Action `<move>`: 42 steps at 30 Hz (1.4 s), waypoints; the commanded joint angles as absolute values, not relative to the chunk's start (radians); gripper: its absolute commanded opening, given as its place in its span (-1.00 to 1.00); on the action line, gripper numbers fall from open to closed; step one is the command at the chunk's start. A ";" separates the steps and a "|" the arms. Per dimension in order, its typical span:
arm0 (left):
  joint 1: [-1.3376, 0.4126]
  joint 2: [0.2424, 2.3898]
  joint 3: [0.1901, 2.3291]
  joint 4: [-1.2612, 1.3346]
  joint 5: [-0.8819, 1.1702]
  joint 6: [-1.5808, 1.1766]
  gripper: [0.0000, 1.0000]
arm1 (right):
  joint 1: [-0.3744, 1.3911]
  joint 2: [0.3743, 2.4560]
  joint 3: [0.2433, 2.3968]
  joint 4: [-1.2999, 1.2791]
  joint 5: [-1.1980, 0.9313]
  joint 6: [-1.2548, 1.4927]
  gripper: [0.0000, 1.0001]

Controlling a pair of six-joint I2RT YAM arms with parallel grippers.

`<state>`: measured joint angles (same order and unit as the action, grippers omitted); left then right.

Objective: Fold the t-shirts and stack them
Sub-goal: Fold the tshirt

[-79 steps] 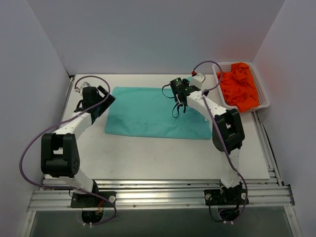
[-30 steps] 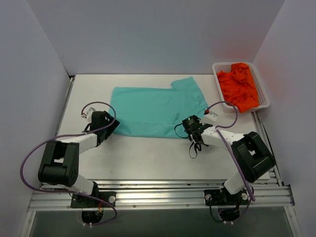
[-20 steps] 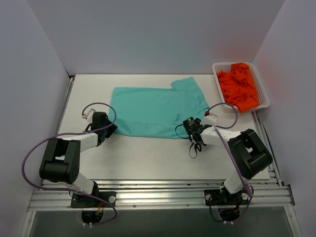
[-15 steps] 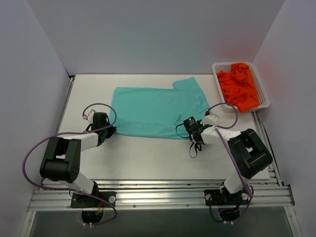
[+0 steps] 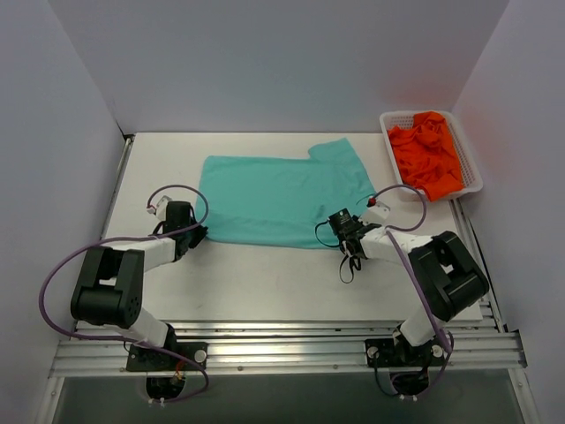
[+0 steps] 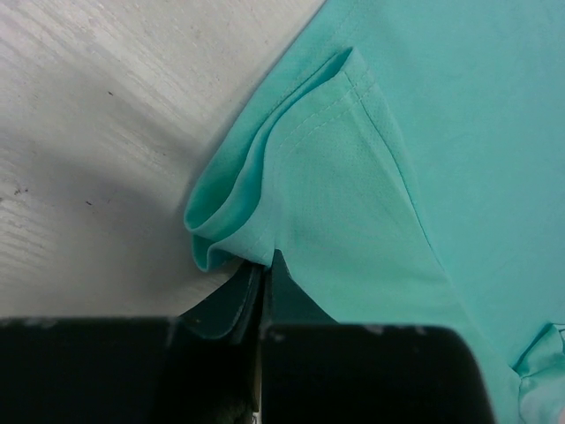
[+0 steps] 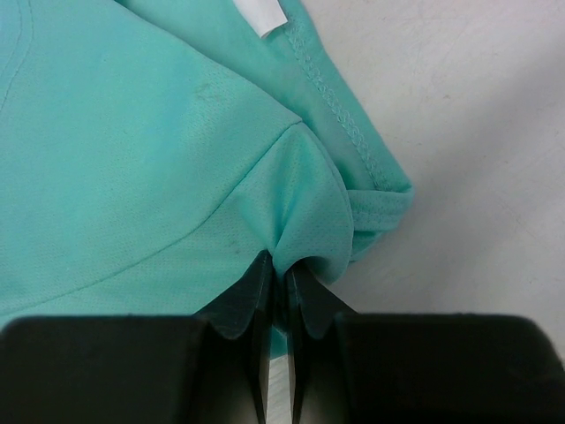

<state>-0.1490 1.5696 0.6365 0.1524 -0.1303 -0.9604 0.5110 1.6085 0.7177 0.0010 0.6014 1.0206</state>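
Holding anything, the left hand (image 6: 265, 265)?

Yes. Its jaws are pressed together on a bunched fold of the teal-green t-shirt (image 5: 278, 194), right at a stitched hem corner. The cloth rolls up into a small loop just above the tips, and bare surface (image 5: 265, 274) shows toward 10 o'clock in that wrist view.

And the right hand (image 7: 281, 265)?

The same: clamped on the same shirt, with a rounded pucker of cloth nipped between the jaws. A double-stitched edge runs off toward 1 o'clock, and a white neck label (image 7: 262, 16) peeks in at 12 o'clock at the frame's edge.

Where does the shirt lie, seen from above?

Spread across the middle of the surface, toward 12 o'clock from the arm bases. It is mostly flat, with one short sleeve sticking out at its 1 o'clock corner. The left hand sits at the shirt's 8 o'clock corner and the right hand at its 4 o'clock corner, both low against the surface.

What about the others?

The orange t-shirts (image 5: 428, 155) are heaped, crumpled, in a white basket (image 5: 472, 168) at the surface's 2 o'clock corner, well apart from both hands. I cannot tell how many are in there.

Does the teal shirt touch the basket?

No, bare surface shows between the sleeve and the basket wall.
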 commanded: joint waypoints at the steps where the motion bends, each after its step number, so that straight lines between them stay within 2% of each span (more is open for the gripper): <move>1: -0.150 1.499 0.614 0.100 -0.152 -0.956 -0.95 | 0.508 1.586 0.704 -0.063 0.568 1.011 -0.93; 8: -0.184 1.350 0.589 -0.029 -0.195 -0.974 -0.95 | 0.545 1.485 0.675 -0.124 0.554 1.048 -1.00; 26: -0.281 0.921 0.451 -0.290 -0.271 -1.029 -0.95 | 0.724 1.203 0.588 -0.336 0.603 1.212 -1.00; 37: -0.299 0.805 0.433 -0.399 -0.268 -1.046 -0.95 | 0.811 1.094 0.594 -0.492 0.663 1.322 -0.99; 38: -0.299 0.795 0.434 -0.405 -0.268 -1.046 -0.90 | 0.813 1.089 0.595 -0.500 0.664 1.327 -0.81; 39: -0.299 0.789 0.436 -0.416 -0.268 -1.046 -0.63 | 0.813 1.085 0.595 -0.515 0.670 1.333 -0.14; 41: -0.299 0.770 0.440 -0.425 -0.270 -1.046 -0.29 | 0.821 1.065 0.592 -0.538 0.684 1.353 0.51; 42: -0.299 0.764 0.452 -0.440 -0.271 -1.046 0.16 | 0.822 1.057 0.594 -0.548 0.698 1.359 0.83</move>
